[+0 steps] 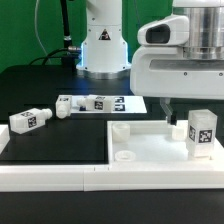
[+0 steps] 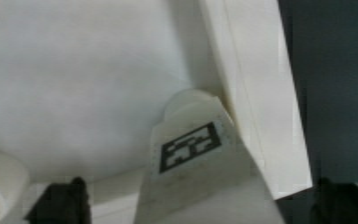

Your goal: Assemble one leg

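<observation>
One white leg (image 1: 202,134) with a black-and-white tag stands upright on the big white panel (image 1: 140,150), near its corner on the exterior view's right. My gripper (image 1: 172,114) hangs just behind and above it. In the wrist view the same leg (image 2: 197,150) rises between my two dark fingers (image 2: 60,202), with a gap on each side, so the gripper (image 2: 202,206) is open and holds nothing. Three more legs lie on the black table: one at the exterior view's left (image 1: 30,120) and two further back (image 1: 72,103) (image 1: 100,103).
The marker board (image 1: 128,102) lies behind the panel, under the two back legs. A white L-shaped fence (image 1: 50,178) borders the front. The panel has a raised rim (image 2: 247,70) and round corner fittings (image 1: 126,156). The robot base (image 1: 100,45) stands at the back.
</observation>
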